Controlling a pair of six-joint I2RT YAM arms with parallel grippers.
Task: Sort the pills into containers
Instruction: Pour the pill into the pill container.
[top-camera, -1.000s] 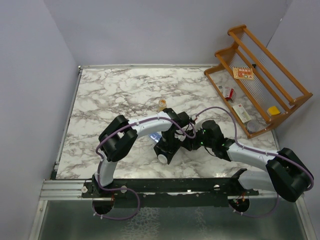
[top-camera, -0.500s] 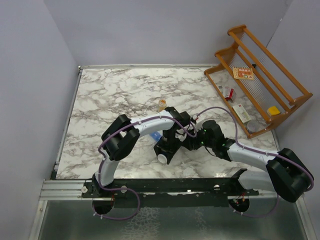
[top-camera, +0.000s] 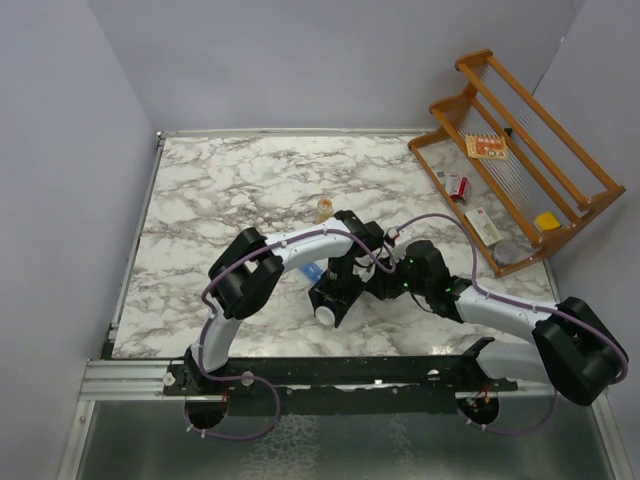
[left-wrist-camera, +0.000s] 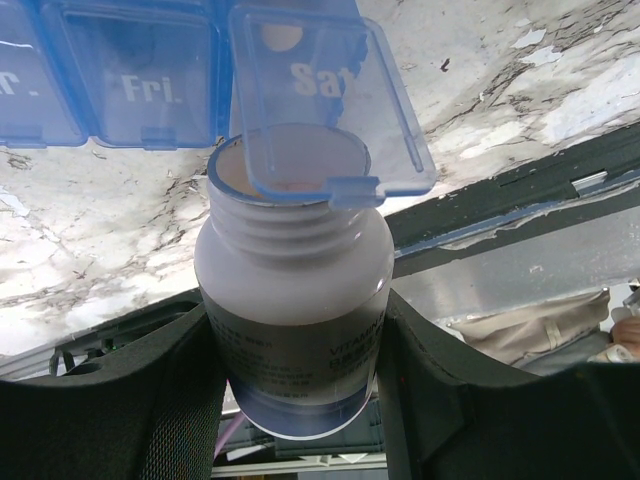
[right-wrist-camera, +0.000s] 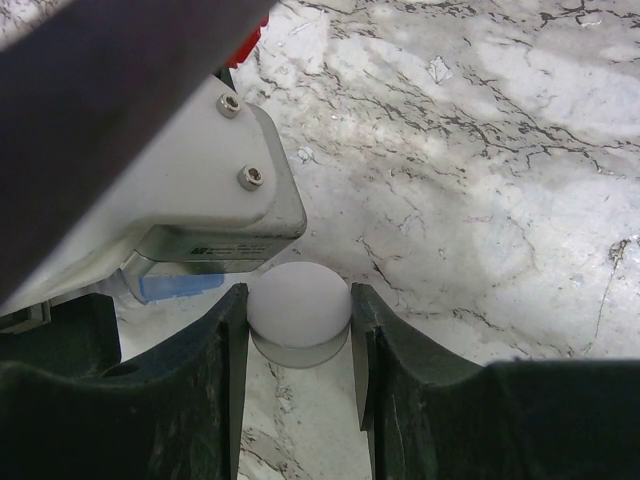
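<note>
The left fingers (left-wrist-camera: 185, 350) pinch an open white bottle (left-wrist-camera: 295, 290), its mouth right at the raised Sat lid (left-wrist-camera: 330, 110) of the blue containers (left-wrist-camera: 60, 70), which lie on the marble worktop (left-wrist-camera: 100, 230) near its middle; the Fri lid (left-wrist-camera: 145, 75) is down. Just right, the right fingers (right-wrist-camera: 225, 350) pinch a white cap (right-wrist-camera: 298, 305)

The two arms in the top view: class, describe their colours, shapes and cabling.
The left arm and right arm have white curved shells and bulky black joints. A purple cable loops along each. End effector fingers are matte black.
</note>
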